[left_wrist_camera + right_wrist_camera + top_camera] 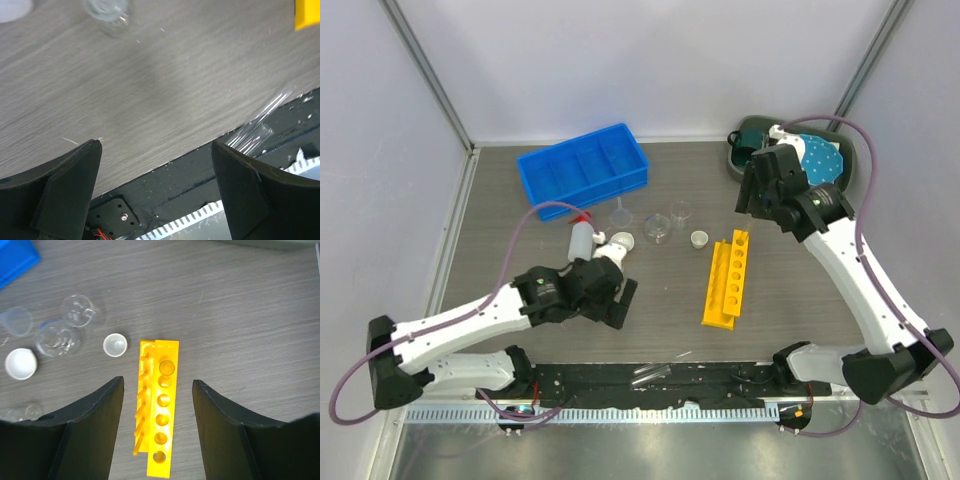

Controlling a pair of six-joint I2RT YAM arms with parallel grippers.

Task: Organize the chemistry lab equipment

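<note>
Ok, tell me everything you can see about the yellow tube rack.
The yellow tube rack is a long, plastic-looking block with six round holes facing up, the far end one holding a clear tube, and a row of pegs along one side. It rests flat on the grey table, right of centre, touching nothing else.

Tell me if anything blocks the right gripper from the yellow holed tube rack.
Nothing visible does. The open right gripper frames the yellow holed tube rack between its fingers; the small white round dish sits apart, beside it.
</note>
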